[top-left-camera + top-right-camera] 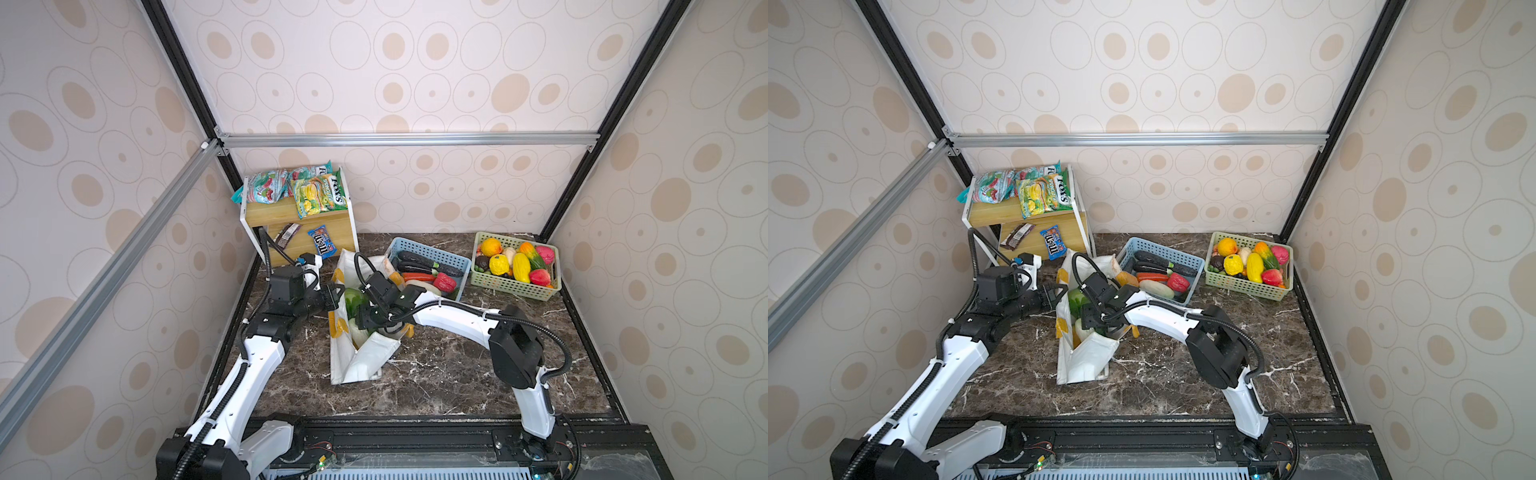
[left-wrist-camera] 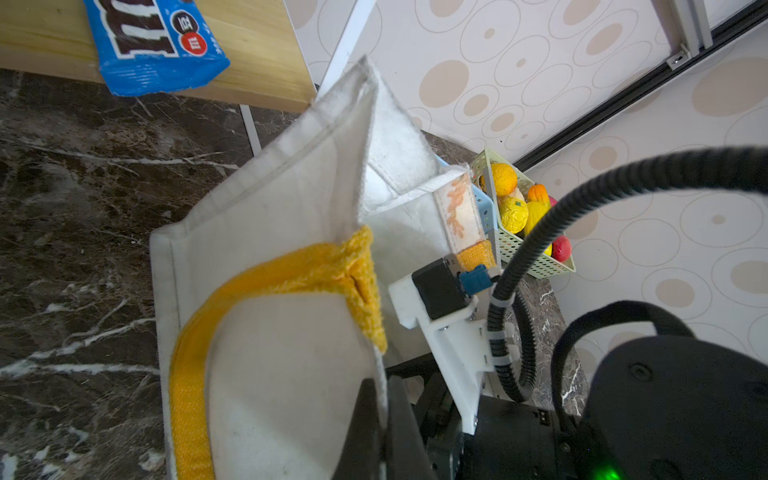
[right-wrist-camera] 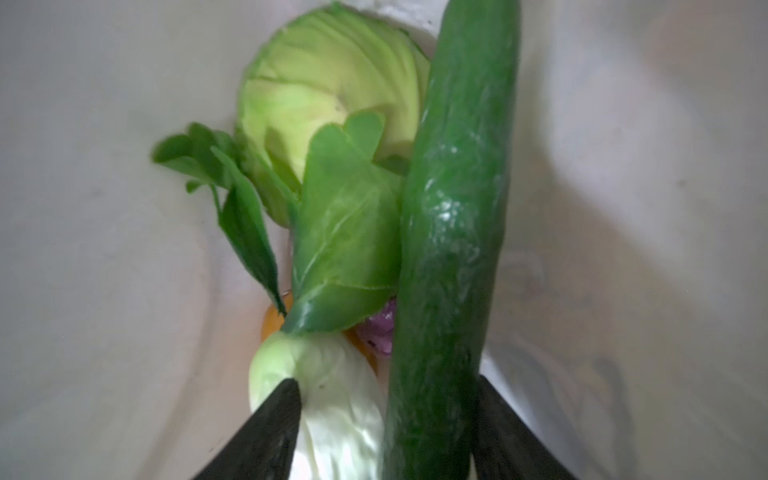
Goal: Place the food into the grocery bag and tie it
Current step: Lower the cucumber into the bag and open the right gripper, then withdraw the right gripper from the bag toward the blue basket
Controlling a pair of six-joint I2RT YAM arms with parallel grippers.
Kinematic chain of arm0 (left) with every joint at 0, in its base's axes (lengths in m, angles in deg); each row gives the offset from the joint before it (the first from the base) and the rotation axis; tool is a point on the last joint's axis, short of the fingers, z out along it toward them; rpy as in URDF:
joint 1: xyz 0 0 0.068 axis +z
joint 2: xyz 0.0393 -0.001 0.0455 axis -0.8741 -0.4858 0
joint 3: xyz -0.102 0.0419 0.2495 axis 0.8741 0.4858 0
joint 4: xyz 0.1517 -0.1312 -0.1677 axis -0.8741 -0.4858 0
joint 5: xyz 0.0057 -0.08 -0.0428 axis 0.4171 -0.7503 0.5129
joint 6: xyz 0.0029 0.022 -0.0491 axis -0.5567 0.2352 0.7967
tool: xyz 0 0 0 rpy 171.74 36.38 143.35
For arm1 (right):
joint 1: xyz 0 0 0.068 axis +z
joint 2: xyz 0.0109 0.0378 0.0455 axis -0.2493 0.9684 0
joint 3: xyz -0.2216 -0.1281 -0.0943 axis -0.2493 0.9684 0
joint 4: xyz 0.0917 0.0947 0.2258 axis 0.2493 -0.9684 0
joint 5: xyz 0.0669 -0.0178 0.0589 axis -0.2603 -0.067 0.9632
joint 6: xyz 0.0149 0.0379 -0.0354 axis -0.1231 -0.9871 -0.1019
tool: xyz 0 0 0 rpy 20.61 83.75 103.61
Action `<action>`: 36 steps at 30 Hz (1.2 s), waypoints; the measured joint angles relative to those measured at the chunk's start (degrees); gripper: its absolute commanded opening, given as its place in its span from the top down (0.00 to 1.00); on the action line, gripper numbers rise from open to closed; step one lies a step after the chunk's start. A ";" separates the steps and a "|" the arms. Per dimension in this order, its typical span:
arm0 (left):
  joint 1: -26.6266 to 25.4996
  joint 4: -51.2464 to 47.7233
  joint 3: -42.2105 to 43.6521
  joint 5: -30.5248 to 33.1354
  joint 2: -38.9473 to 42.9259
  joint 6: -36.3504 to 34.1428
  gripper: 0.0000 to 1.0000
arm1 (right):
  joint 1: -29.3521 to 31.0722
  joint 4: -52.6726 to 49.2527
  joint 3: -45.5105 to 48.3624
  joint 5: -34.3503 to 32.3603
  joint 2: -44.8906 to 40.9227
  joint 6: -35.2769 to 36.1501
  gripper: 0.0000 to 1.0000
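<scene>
White bag (image 1: pixel 365 361) at bench (image 1: pixel 457 374) centre holds cabbage (image 3: pixel 328 83) and cucumber (image 3: pixel 453 208), our left fingers (image 2: pixel 365 415) pinching its rim, right fingers (image 3: pixel 274 424) wide inside it; food (image 1: pixel 515 266) at two o'clock, M&M's (image 1: pixel 322 243) at eleven, and tying remain.

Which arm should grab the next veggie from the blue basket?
Right. The right hand is open around the cucumber inside the bag, and the blue basket sits on its side. The left hand is shut on the bag's rim.

cucumber (image 3: pixel 453 232), cabbage (image 3: pixel 324 83) in grocery bag (image 1: pixel 365 361); shelf (image 1: pixel 270 210) behind-left; vegetable basket (image 1: pixel 436 250) right, fruit basket (image 1: pixel 511 289) farther right.
</scene>
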 measured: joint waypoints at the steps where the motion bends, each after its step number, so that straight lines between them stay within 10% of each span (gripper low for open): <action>1: 0.00 0.02 0.02 0.07 0.11 0.00 1.00 | 0.00 0.15 0.26 0.37 -0.66 0.55 0.30; 24: 0.02 2.01 2.01 1.84 1.09 0.04 1.00 | -0.35 -3.98 -0.70 -3.08 -17.09 11.91 0.26; 36: 0.20 -0.63 0.98 4.33 0.59 0.00 1.00 | -11.34 -8.85 -2.56 -1.40 -18.10 17.09 0.27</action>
